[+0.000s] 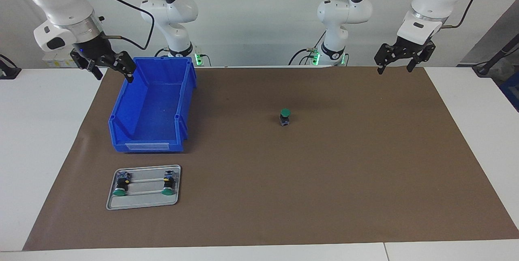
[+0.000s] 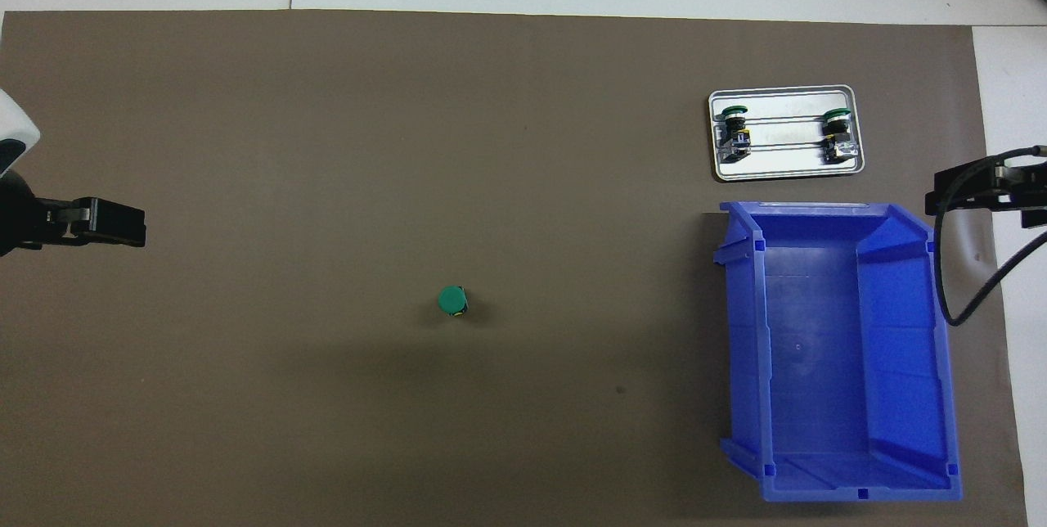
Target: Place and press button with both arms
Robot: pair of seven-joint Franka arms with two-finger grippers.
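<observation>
- Button stands upright, green cap up, alone on the brown mat, well apart from the blue bin, toward the left arm's end of the table.
- Two more buttons lie on a metal tray just beside the bin, farther from the robots.
- Left gripper hangs with jaws wide, holding nothing, well apart from the bin.
- Right gripper hangs by the bin's rim, also wide and empty.
- Nothing is grasped yet (my reading: the pick-up comes first); next, one gripper must descend squarely over the lone button.
</observation>
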